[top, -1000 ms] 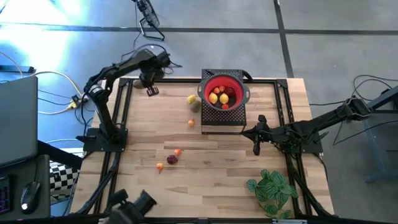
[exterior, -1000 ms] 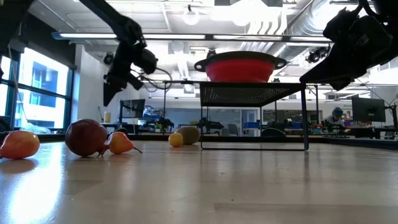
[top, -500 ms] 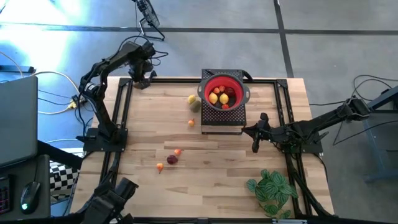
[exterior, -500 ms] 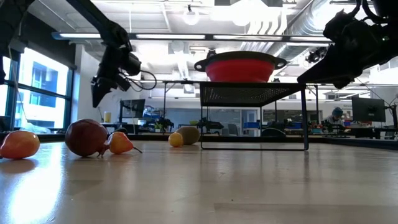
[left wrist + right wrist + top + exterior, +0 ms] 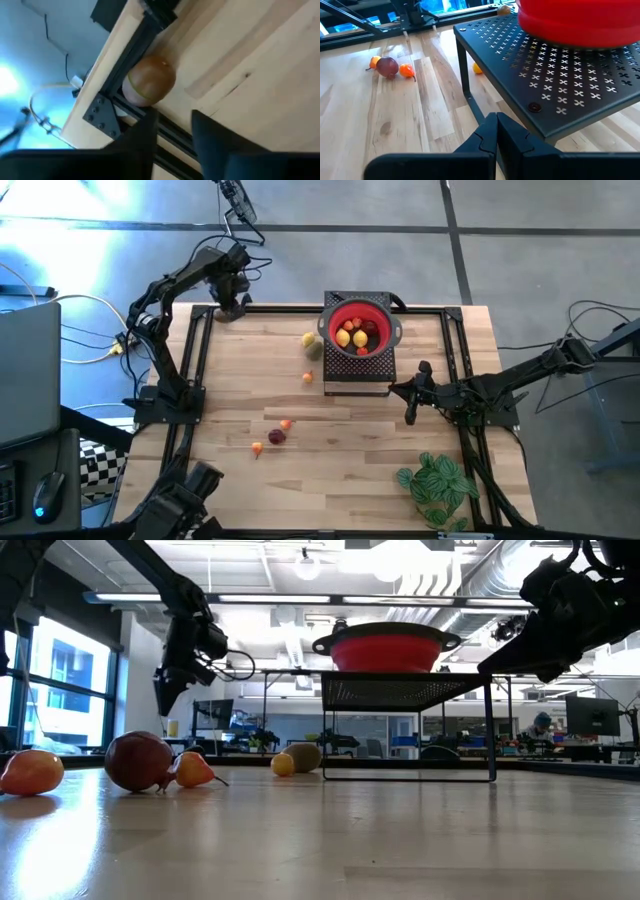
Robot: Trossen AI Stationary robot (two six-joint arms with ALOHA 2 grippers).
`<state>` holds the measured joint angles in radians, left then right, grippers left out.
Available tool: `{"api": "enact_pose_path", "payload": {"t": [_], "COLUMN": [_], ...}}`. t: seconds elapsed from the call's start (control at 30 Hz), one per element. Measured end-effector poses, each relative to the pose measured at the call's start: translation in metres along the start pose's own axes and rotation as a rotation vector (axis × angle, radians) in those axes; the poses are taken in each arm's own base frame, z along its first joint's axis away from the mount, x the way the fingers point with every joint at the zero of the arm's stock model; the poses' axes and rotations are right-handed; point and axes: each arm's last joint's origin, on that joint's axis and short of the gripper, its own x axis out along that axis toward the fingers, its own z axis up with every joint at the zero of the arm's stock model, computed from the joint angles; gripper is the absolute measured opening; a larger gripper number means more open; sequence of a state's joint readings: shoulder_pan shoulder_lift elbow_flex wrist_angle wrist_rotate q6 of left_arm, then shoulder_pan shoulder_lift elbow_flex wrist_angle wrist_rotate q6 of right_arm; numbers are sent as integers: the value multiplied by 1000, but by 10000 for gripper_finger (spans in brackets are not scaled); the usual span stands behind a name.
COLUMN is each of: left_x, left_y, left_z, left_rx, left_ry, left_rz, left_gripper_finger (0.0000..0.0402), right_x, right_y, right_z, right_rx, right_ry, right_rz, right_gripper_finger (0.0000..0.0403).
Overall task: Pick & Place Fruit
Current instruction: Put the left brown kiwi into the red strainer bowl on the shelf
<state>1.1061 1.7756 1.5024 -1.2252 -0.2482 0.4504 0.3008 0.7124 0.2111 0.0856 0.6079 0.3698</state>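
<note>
Left gripper (image 5: 172, 132) hovers over the table's (image 5: 350, 470) far-left corner, fingers parted, nothing held; a brownish fruit (image 5: 149, 81) lies by the frame rail just ahead. Right gripper (image 5: 496, 131) waits clenched beside the rack (image 5: 357, 368); other fruits fill the red bowl (image 5: 381, 321).

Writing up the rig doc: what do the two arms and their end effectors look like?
Both arms are dark, near-black, built of slim jointed links. The left arm rises from a black base plate on the table's rail; the right arm has dark cables trailing off it. Left end effector: two flat black fingers, squared tips. Right end effector: matching matte black fingers, no visible markings.
</note>
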Motion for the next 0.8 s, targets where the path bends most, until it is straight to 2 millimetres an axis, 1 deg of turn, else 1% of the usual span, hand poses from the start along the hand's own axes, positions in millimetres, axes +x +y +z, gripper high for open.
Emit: {"api": "enact_pose_path", "payload": {"t": [0.07,0.13,0.2,0.3,0.37,0.43,0.53,0.67,0.8], "left_x": [1,6,12,25,32,35,40,39,40], "left_y": [2,8,17,28,32,31,35,40,44], "left_z": [2,8,9,10,8,9,7,10,10], "left_rx": [-110,-296,-489,-681,-737,-763,-835,-947,-1031], "left_ry": [-3,-36,-60,-67,-43,-25,-7,-59,-90], "left_rz": [41,103,110,77,50,50,82,107,135], "left_gripper_finger": [155,194,225,250,252,242,213,156,92], "right_x": [0,0,0,0,0,0,0,0,0], "right_y": [0,0,0,0,0,0,0,0,0], "right_z": [0,0,0,0,0,0,0,0,0], "right_rx": [0,0,0,0,0,-1,-10,-17,-27], "right_ry": [0,0,0,-1,-1,-1,-1,2,5], "right_rz": [-1,0,-1,-4,-3,-4,-3,1,6], "right_gripper_finger": [2,2,2,2,2,2,2,2,2]}}
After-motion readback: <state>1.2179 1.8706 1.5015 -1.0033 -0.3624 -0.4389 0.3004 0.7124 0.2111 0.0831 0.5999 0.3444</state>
